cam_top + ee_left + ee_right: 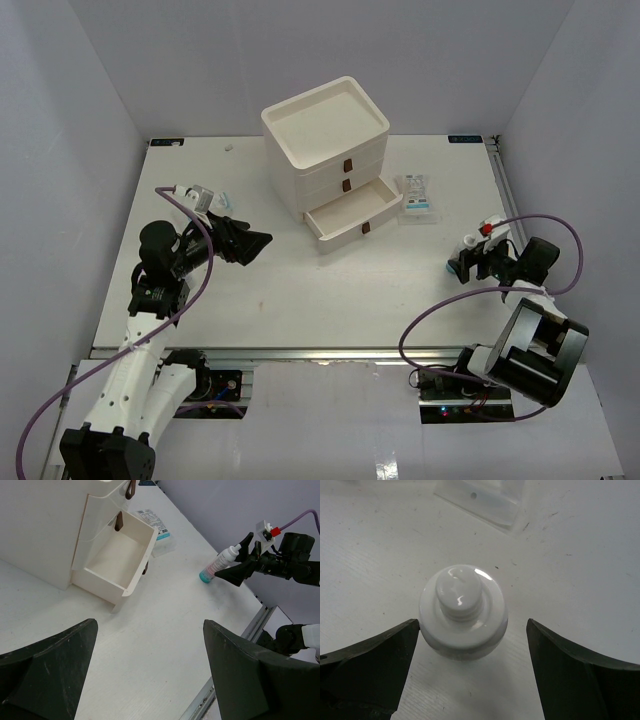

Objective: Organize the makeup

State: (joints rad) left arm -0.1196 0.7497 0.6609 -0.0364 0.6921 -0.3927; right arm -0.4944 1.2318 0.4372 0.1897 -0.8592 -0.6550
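White bench (300,300) inside pale grey walls (300,60); small white bottle with a teal-blue base (215,566) between the spread fingers of the right claw (471,625).

Matte bench top flecked with small dark scuffs, with a metal rail (300,352) along the near edge. Bottle upright, base down on the bench, cap pointing into the right claw: close against one finger in the wrist view, a clear gap at the other, so open rather than gripping. Beyond the bottle, clear packets printed white and blue (416,196) lying flat, just beside the cream three-drawer box (325,130) with its bottom drawer (350,215) pulled out. Over on the other side, left claw (150,624) spread wide, holding nothing, facing the open drawer and well apart from the bottle. Print on the packets too small to read; nothing legible on the bottle.
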